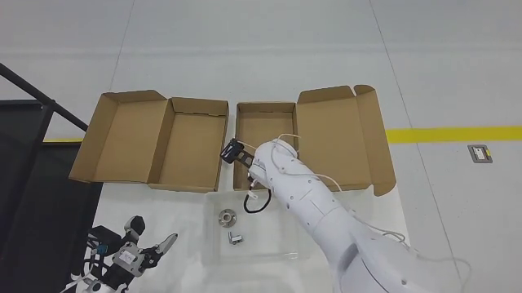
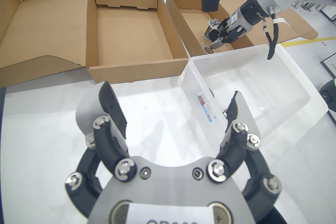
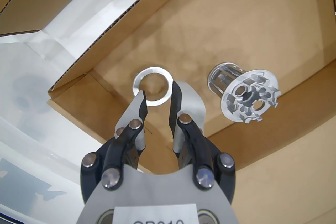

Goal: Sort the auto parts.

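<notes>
Fingers point(image 3: 176, 93) of the right gripper point(image 3: 157, 97) stand apart over a metal ring point(image 3: 153, 70) lying beside a flanged hub point(image 3: 249, 97) in the cardboard box point(image 1: 265, 126) at the top view's centre, while the left gripper point(image 1: 152, 236) gapes at lower left

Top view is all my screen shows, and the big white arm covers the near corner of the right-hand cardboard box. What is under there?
Observer: A flat silver metal ring lies on the floor of the open brown cardboard box, close to that corner.
Visitor: Is it alone in there?
Observer: No. A silver flanged metal hub stands upright next to the ring, with a gap between them.
Visitor: Is the arm holding anything?
Observer: The right pincer is open, with one fingertip at each side of the ring. I cannot tell whether they touch it.
</notes>
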You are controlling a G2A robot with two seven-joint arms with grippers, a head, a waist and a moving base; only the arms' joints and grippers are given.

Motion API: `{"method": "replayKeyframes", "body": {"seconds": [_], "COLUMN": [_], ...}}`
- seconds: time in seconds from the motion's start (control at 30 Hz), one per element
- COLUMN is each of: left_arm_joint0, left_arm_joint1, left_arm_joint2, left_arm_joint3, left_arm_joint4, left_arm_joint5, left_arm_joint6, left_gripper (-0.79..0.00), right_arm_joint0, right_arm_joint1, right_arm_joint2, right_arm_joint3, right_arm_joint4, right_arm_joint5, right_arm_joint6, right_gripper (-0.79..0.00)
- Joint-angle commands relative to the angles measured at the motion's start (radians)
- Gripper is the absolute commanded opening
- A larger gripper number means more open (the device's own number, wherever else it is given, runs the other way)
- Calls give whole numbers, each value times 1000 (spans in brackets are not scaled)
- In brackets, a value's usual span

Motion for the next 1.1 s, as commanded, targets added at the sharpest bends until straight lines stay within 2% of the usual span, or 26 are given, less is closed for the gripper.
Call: {"method": "replayKeyframes", "body": {"seconds": [0.0,0.3,0.57,0.7,0.83,1.07], "left_arm_joint0": [0,0,-6,-19,-32,-77], "left_arm_joint1": [0,0,-1,-1,0,4], "left_arm_joint2": [0,0,-3,-21,-21,18], "left_arm_joint3": [0,0,0,9,14,2], "left_arm_joint4": [0,0,-10,-40,-30,40], "left_arm_joint5": [0,0,12,43,44,19], "left_arm_joint6": [0,0,-3,-10,-52,-115], "left_gripper": [0,0,0,0,0,0], "right_arm_joint0": [3,23,23,10,-15,-90], "right_arm_joint1": [-3,-3,28,59,101,208], "right_arm_joint2": [2,18,41,55,65,85], "right_arm_joint3": [7,9,-14,-29,-61,-218], "right_arm_joint4": [-2,-8,-21,-37,-76,-212], "right_arm_joint5": [4,1,-67,-134,-194,-270], "right_arm_joint6": [-11,-116,-305,-441,-609,-832], "right_gripper": [-557,-573,-576,-570,-603,-560]}}
